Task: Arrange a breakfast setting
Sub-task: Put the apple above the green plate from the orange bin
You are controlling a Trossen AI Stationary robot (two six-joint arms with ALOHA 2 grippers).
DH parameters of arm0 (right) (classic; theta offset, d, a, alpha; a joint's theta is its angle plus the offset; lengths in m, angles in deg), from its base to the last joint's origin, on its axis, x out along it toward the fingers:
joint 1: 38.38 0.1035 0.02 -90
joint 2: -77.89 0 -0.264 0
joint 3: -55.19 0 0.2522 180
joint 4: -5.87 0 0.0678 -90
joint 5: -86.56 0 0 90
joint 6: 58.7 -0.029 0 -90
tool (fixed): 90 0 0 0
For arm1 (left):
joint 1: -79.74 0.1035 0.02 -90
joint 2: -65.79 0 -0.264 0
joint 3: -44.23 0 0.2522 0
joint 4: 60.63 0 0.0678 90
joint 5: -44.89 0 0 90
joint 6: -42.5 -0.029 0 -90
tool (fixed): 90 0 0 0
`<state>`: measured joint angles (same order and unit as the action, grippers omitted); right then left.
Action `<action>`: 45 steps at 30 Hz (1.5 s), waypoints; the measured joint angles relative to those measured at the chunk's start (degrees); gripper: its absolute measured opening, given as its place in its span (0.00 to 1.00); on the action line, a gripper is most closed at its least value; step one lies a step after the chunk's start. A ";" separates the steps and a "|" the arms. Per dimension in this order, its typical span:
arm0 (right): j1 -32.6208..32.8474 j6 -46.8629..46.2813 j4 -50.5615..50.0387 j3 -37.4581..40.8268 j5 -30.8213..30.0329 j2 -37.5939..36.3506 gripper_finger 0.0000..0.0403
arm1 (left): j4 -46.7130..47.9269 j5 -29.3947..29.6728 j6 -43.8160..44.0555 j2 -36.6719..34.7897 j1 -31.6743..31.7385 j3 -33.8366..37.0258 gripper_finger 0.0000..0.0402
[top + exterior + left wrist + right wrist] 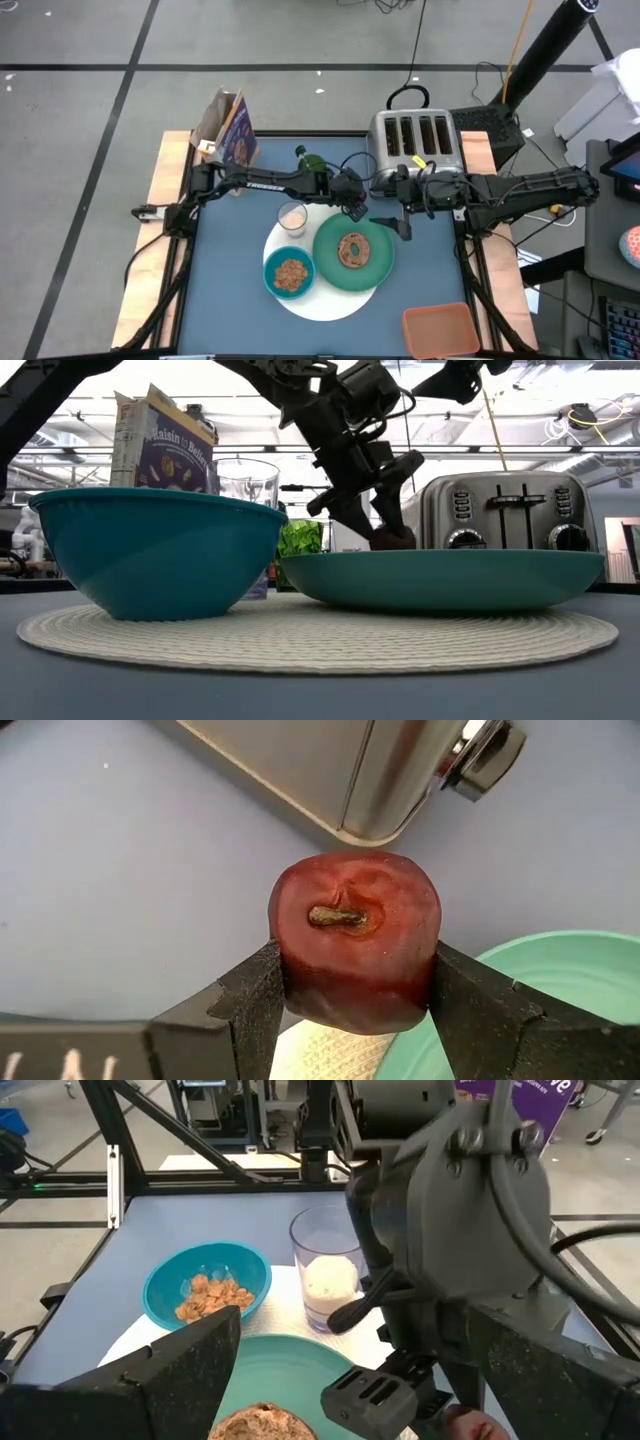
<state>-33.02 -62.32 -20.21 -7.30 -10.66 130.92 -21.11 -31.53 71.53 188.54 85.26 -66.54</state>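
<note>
Left tool (355, 1020) grips dark-red fruit (355, 945) — over green plate (560, 975).

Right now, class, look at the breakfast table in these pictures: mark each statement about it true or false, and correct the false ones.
1. The left tool grips the dark-red fruit. True.
2. The bagel lies in the teal bowl. False: it lies on the green plate; the teal bowl holds cereal.
3. The small clear glass is empty. False: it holds something white at the bottom.
4. The right tool is open, holding nothing. True.
5. The purple cereal box stands upright on the table. True.
</note>
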 joint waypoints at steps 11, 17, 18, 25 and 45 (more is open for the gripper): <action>0.00 -0.09 -0.02 0.00 0.02 0.01 0.94 | 0.24 0.00 -0.63 -0.07 -0.02 -0.02 0.54; 0.00 -0.16 0.00 0.00 0.02 0.01 0.94 | 0.17 0.02 -0.44 -0.07 -0.04 -0.02 0.54; 0.00 -0.16 0.00 0.00 0.02 0.01 0.94 | 0.15 0.02 -0.48 -0.07 -0.03 -0.01 0.54; 0.00 -0.16 -0.01 0.00 0.02 0.01 0.94 | 0.15 0.51 -0.81 -0.07 -0.02 -0.02 0.54; 0.00 -0.16 0.00 0.00 0.02 0.01 0.94 | 0.12 1.73 -0.87 -0.07 -0.04 -0.01 0.54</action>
<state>-33.02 -62.47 -20.21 -7.30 -10.64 130.93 -20.99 -29.80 70.66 188.47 85.21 -66.55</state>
